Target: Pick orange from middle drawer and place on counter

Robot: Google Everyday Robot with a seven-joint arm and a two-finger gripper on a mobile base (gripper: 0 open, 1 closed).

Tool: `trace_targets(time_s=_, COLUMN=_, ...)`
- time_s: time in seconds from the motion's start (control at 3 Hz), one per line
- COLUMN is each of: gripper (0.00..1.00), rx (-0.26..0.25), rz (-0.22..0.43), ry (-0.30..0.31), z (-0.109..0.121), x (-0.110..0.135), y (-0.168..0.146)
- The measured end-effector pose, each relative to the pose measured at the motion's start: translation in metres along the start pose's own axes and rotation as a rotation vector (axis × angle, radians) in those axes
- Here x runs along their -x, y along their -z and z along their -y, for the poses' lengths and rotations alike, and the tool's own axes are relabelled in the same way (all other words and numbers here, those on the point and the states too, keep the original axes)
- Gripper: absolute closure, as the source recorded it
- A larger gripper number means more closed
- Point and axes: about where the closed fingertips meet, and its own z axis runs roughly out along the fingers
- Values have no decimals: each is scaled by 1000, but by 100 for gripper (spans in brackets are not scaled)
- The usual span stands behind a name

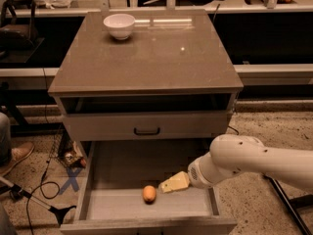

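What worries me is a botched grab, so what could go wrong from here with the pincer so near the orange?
1. The pincer sits just right of the orange in the camera view. The orange lies loose on the middle drawer floor, so a sideways nudge could roll it away.
2. Lifting toward the counter, the arm might clip the closed drawer front above.

The counter (146, 58) is a smooth, glossy grey-brown slab catching light spots; the white bowl (119, 25) on it looks glazed and shiny; the orange (149, 194) has smooth skin; the middle drawer (122, 205) is matt grey inside; the gripper (175, 182), pale yellow and matt, hangs in that drawer just right of the orange, on a smooth white plastic-looking arm (254, 160); the floor (274, 126) is speckled.
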Motion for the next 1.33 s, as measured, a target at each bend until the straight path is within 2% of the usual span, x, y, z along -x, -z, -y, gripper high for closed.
trace_targets(time_s=0.33, gripper=0, rx=-29, rz=16, ry=-8, z=-2, x=10, y=-20)
trace_targets(time_s=1.0, gripper=0, rx=-36, rz=59, ry=-23, z=-9, x=48, y=-89)
trace_targets(time_s=1.33, gripper=0, rx=-52, rz=42, ry=-26, z=-7, x=56, y=-135)
